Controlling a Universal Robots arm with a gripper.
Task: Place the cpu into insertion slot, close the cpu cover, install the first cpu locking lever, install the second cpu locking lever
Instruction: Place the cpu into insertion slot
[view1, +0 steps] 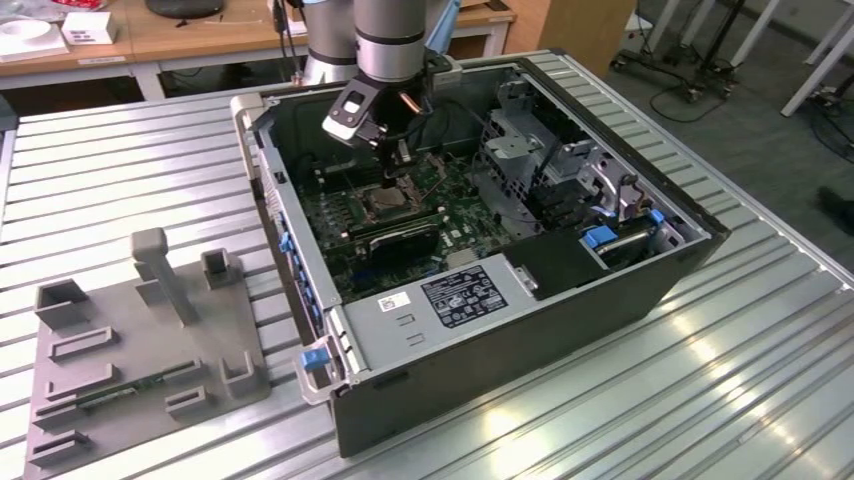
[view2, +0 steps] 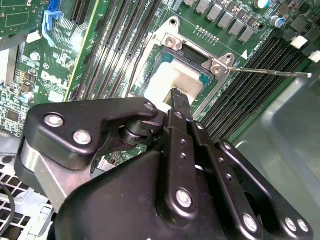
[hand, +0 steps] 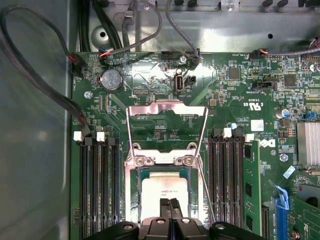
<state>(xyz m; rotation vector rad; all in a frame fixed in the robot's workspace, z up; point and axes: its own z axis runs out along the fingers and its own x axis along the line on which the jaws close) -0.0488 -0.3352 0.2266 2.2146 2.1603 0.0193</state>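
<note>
A: Tool (hand: 169, 204) fingers pressed together, holding nothing, tips right over the cpu (hand: 159, 187).
B: Touching it?
A: Hard to tell. Cpu lies flat in the slot (hand: 139, 174); the cpu cover (hand: 167, 104) stands open just beyond it, hinge edge beside the slot.

One cpu (hand: 162, 187), one cpu cover (hand: 167, 105), one computer case (view1: 534, 325), one grey fixture (view1: 134, 345).
</note>
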